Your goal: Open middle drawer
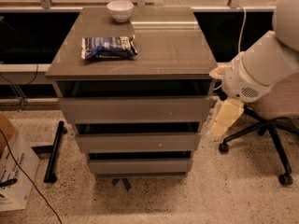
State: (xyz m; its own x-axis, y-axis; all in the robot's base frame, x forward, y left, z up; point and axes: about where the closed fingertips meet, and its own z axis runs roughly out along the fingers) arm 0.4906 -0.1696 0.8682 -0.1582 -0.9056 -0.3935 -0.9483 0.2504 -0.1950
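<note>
The robot's pale yellow end effector [225, 118] hangs below the white arm [254, 69], just beside the right edge of the grey-brown three-drawer cabinet and not touching it; I cannot tell whether it is open or closed. The middle drawer [139, 143], a plain grey-brown front with a tiny pale dot, sits between the wider top drawer [135, 109] and the narrower bottom drawer [140, 166]. On the glossy brown counter [173, 50] lie a blue snack bag [109, 47] and a white bowl [120, 10].
</note>
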